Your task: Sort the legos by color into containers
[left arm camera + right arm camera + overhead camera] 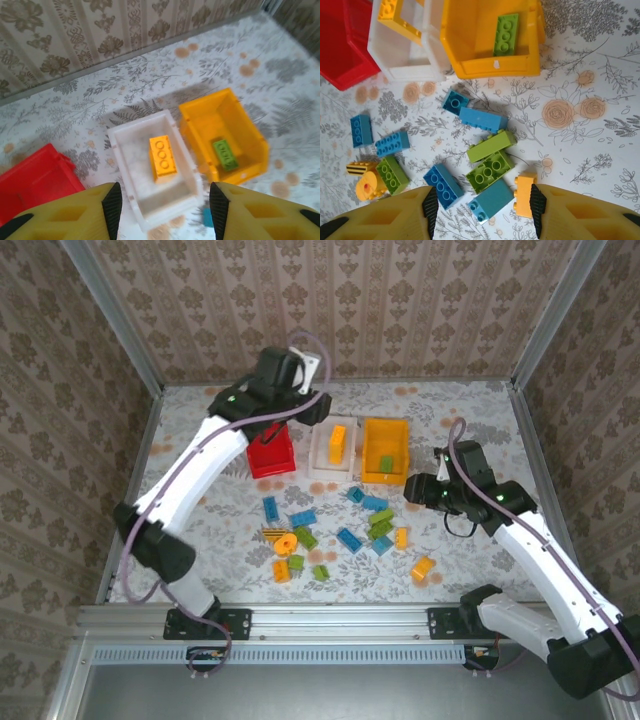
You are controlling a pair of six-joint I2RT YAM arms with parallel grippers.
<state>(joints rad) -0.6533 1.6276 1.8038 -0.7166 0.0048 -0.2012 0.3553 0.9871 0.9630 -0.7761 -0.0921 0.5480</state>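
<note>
Under everything, a floral-printed tabletop (460,410) fenced by wallpapered panels.

Bolted at its near edge, two white jointed arms. Left arm (215,455) stretched far back, wrist above the row of bins. Right arm (545,545) bent inward, wrist over the right side of the loose pile.

Toward the back of the table, three small open rectangular plastic containers close together in a row: red bin (270,462) on the left, white bin (318,465) in the middle, orange-yellow bin (385,430) on the right.

Left gripper (165,200): yellow fingers with black pads spread apart, nothing between them, hanging over the white bin. Right gripper (482,202): likewise released and empty, jaws parted above the scattered bricks.

Flat on the white bin's floor, one orange rectangular brick (163,157). On the orange-yellow bin's floor, one green rectangular brick (225,154).

In front of the bins, loose on the tabletop, the unsorted legos:
- long blue brick (483,119), with a small square blue brick (455,101) just beside it
- long lime-green brick (491,145) touching a stud-up green brick (490,172)
- teal brick (491,200) and dark blue brick (443,185) below those
- small orange brick (524,195) to their right
- farther left, two more blue bricks (392,144)
- tilted green brick (393,175) against a round orange piece (367,189)
- yellow-and-black striped piece (361,167) just above the round one

Apart on the right, one lone orange brick (423,568).
</note>
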